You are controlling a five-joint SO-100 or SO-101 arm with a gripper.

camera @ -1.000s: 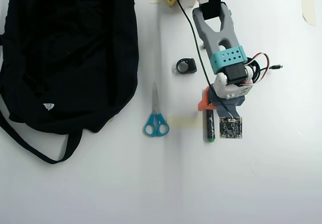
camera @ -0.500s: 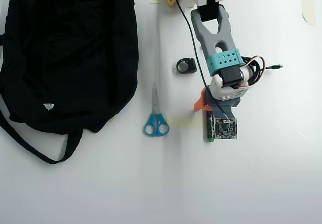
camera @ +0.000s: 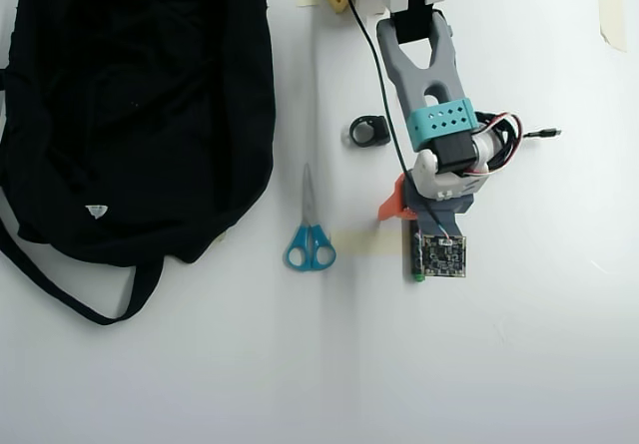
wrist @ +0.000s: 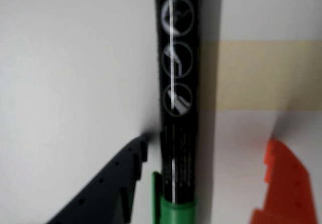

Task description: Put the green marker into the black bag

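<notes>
One green marker (wrist: 178,123) lies between the gripper's (wrist: 211,148) spread fingers.

- From above, the arm hides most of the green marker (camera: 412,264).
- The black bag (camera: 130,105) runs off the top and left edges.
- The wrist view is blurry; the marker's print cannot be read.

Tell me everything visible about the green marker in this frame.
The green marker has a glossy black barrel with white round icons and fine print, and a green end at the bottom of the wrist view. It lies flat on the white table, between the open gripper's dark and orange fingers, the dark one close beside it. Overhead, the arm covers nearly all of it; only the green tip shows.
</notes>
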